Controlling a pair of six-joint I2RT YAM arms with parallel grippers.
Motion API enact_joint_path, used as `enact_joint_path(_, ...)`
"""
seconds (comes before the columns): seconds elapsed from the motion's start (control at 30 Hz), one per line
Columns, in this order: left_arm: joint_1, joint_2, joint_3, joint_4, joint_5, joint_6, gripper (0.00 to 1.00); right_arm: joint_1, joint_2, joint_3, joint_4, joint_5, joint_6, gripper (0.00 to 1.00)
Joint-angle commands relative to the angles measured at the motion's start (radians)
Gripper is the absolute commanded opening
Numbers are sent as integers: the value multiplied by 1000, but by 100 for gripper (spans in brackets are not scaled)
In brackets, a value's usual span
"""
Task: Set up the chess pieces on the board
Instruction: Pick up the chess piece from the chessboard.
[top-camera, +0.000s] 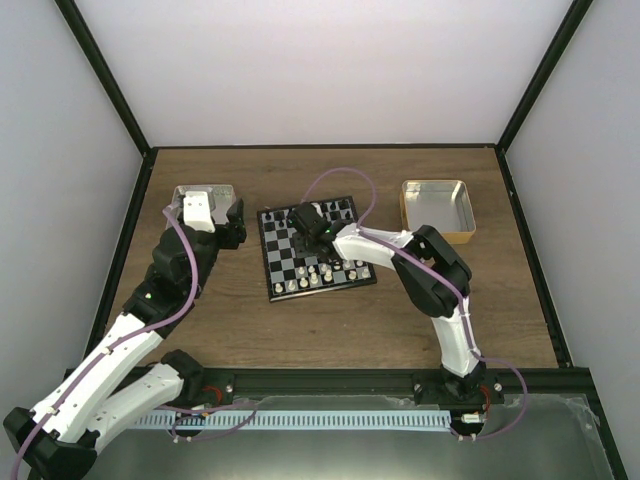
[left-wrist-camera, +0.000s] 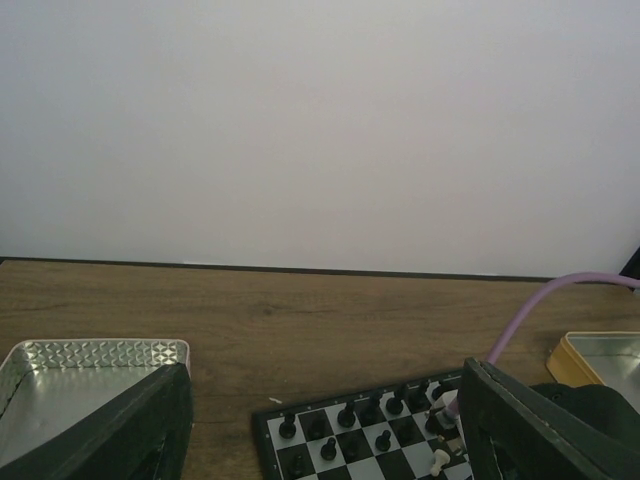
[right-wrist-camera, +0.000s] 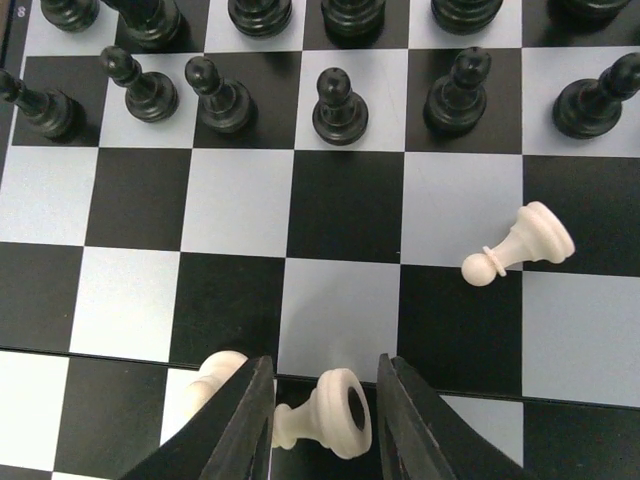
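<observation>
Right wrist view puts the right claw (right-wrist-camera: 325, 365) low over the board (right-wrist-camera: 345, 205), its two fingers (right-wrist-camera: 245, 425) narrowly apart with one cream-white piece (right-wrist-camera: 325, 412) lying between them. That piece is on its side, its long axis running across from finger to finger, the round base turned toward the right-hand finger and up at the camera. The gaps at either end are very slight, and I cannot tell whether the claw is pinching it or only bracketing it. A second white piece (right-wrist-camera: 215, 375) shows partly under the left-hand finger.

Farther out, to the right, a white pawn (right-wrist-camera: 518, 245) has toppled. It lies flat across the line between a white square and a black one, head pointing down-left, base up-right. Beyond it stand the black pieces (right-wrist-camera: 340, 105), upright in two rows.

From the top external camera, more white pieces (top-camera: 315, 275) stand along the near rows of the board. The left claw (left-wrist-camera: 325, 370) is spread wide and holds nothing, near a silver tray (top-camera: 205, 187) left of the board. A gold-walled tray (top-camera: 437, 238) sits on the table (top-camera: 330, 325) to the right.
</observation>
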Motion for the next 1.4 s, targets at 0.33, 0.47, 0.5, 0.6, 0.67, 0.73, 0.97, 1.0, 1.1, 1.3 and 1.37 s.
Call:
enact_joint_path(0.33, 5, 0, -3, -1, 16, -6, 75, -8, 4, -6, 27, 18, 45, 17)
enact_joint_path(0.47, 5, 0, -6, -4, 27, -19, 75, -11, -19, -26, 38, 8, 62, 13)
enact_joint_path(0.5, 5, 0, -6, -5, 33, -24, 75, -12, -25, -29, 41, 6, 66, 12)
enact_joint_path(0.6, 5, 32, -10, -5, 57, -40, 75, -15, -38, -45, 55, 2, 75, 11)
enact_joint_path(0.67, 5, 36, -11, -8, 67, -50, 75, -17, -42, -49, 55, -1, 78, 10)
enact_joint_path(0.73, 5, 39, -9, -11, 73, -62, 75, -19, -46, -54, 59, -5, 80, 8)
enact_joint_path(0.97, 5, 58, -42, -5, 162, -157, 75, -25, -78, -75, 79, -34, 93, 6)
enact_joint_path(1.0, 5, 63, -52, 0, 178, -174, 75, -28, -89, -82, 85, -43, 98, 5)
enact_joint_path(1.1, 5, 86, -70, 10, 237, -233, 76, -39, -146, -117, 112, -76, 109, 5)
enact_joint_path(1.3, 5, 180, -59, 24, 407, -328, 77, -127, -326, -257, 219, -273, 164, 5)
enact_joint_path(1.37, 5, 218, -45, 34, 466, -354, 77, -160, -381, -302, 258, -368, 196, 6)
